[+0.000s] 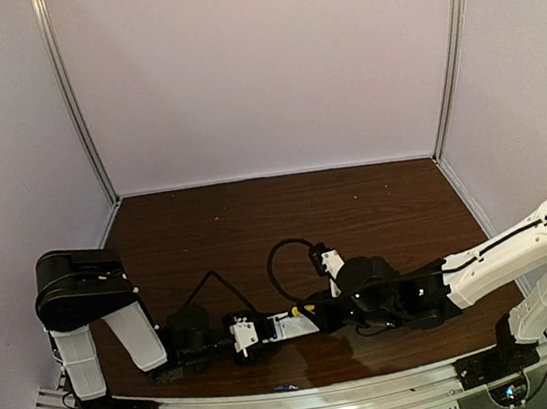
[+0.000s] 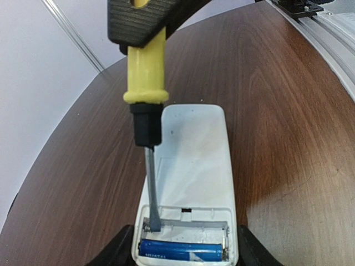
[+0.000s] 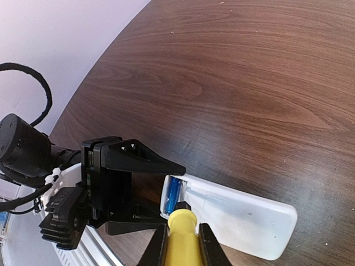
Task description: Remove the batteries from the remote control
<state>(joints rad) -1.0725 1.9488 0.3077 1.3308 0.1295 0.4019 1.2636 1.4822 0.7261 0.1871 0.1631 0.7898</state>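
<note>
remote control (image 2: 194,160) | clamped in left tool (image 2: 186,252) | right tool (image 3: 182,249) low, gripping screwdriver (image 2: 145,83)

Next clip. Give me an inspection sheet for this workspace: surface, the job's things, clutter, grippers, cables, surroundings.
Surface: dark wood-grain table, a few pale specks.
Job's things: remote control held back-up with its compartment open; one blue battery inside, and the slot beside it looks empty.
Clutter: small blue item by the rail, too small to identify.
Grippers: left gripper clamps the remote control's compartment end; right gripper is shut on a yellow-handled screwdriver, whose tip is in the empty-looking slot.
Cables: black cable loop beyond the right gripper, clear of the remote control.
Surroundings: pale walls; the rail runs along the near edge.
</note>
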